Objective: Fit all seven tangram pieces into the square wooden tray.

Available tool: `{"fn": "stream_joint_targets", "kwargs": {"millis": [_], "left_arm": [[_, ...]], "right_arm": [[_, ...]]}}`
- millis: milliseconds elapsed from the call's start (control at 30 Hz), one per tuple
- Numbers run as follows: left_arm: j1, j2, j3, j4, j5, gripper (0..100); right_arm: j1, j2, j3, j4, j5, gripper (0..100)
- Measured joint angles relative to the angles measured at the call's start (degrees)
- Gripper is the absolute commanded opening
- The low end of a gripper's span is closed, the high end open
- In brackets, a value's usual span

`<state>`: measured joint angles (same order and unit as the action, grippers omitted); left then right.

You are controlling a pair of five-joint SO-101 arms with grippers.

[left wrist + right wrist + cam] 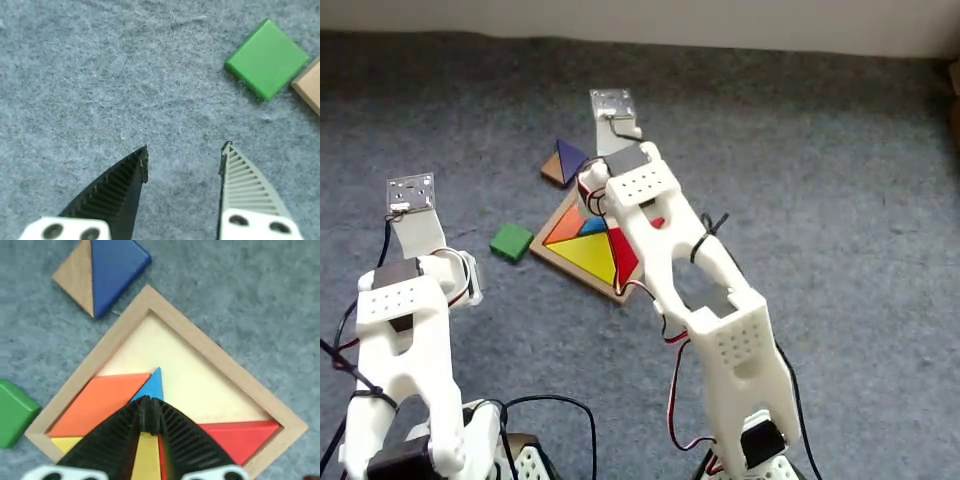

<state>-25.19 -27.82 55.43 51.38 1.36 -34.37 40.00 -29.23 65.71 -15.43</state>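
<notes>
Midway through the puzzle, your right end effector [148,412] hangs closed over the tray [220,357], its tips pinched together above a pale blue triangle [152,385]. That triangle lies between the orange piece [100,402] and the yellow piece [588,257]. Whether the tips actually touch it, you cannot tell. A red piece [240,432] lies against one rim, and roughly half the tray floor is bare wood.

Three pieces lie out on the grey surface [840,200]. The green square [266,57] is just beside a tray corner. A dark blue triangle [115,262] and a tan triangle [75,277] touch each other near another corner.

Your left end effector [185,146] hovers open over bare surface near the green square, with nothing between its fingers.

The step in hand looks like seating the pale blue triangle flush against its neighbours — four pieces in, three to go. Next, the green square is probably your easiest pick. Shift the left arm over it, straddle two flat sides and close. The bare space is angular, so expect each remaining piece to need turning before it drops flat — a tilted edge on the rim could jam.
</notes>
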Motion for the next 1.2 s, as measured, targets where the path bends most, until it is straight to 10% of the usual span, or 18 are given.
{"fn": "stream_joint_targets", "kwargs": {"millis": [1200], "left_arm": [[0.0, 0.0, 0.0, 0.0, 0.0, 23]], "right_arm": [[-6.2, -19.3, 0.8, 25.3, 0.4, 0.5]]}}
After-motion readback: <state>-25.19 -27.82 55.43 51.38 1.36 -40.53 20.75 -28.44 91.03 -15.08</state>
